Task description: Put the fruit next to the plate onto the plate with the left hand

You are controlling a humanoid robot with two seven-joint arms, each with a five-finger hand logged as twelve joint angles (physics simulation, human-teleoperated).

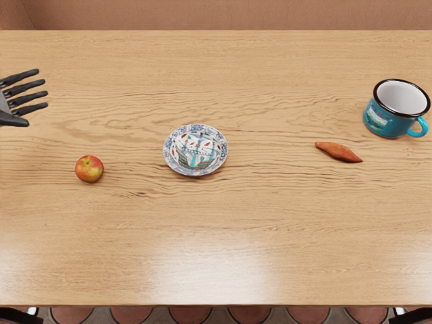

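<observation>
A red and yellow apple (89,169) lies on the wooden table, left of a small patterned plate (196,149) with a blue rim. Nothing lies on the plate. My left hand (20,96) hovers at the picture's left edge, up and to the left of the apple, its dark fingers spread and holding nothing. A clear gap separates the hand from the apple. The right arm does not show.
An orange sweet potato (338,152) lies right of the plate. A teal mug (398,108) with a white inside stands at the far right. The table's front edge (216,304) runs along the bottom.
</observation>
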